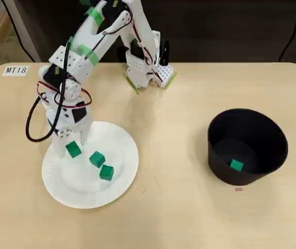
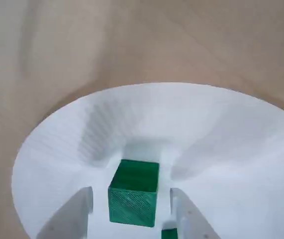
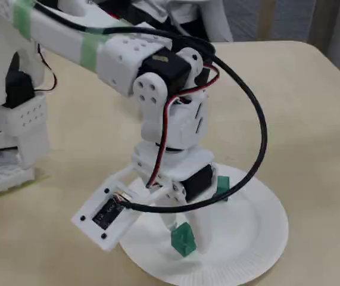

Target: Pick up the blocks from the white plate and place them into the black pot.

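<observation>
Green block (image 2: 133, 198) sits between open claw (image 2: 132, 211) fingers on white plate (image 2: 231, 149), ungripped.

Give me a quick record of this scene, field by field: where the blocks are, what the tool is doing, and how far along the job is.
plate: three green blocks on it
pot: one green block inside
tool: open, fingers either side of a block on the plate
progress: one of four blocks moved
</observation>
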`<state>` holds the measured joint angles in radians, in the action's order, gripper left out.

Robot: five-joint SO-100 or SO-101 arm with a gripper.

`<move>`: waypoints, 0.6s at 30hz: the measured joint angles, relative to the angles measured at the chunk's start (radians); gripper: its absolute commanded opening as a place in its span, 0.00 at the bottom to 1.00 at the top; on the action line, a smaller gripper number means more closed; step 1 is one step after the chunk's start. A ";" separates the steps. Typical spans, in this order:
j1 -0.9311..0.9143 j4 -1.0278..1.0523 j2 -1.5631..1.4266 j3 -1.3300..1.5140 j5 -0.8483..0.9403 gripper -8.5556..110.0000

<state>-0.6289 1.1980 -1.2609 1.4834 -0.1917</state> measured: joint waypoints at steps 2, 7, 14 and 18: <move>0.000 -0.014 0.011 -0.003 -0.003 0.21; 0.000 -0.048 0.051 -0.029 -0.012 0.05; 0.002 -0.035 0.086 -0.097 0.017 0.05; 0.012 -0.025 0.064 -0.112 0.037 0.05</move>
<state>-0.6167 1.1735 -1.1965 1.3714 -0.1549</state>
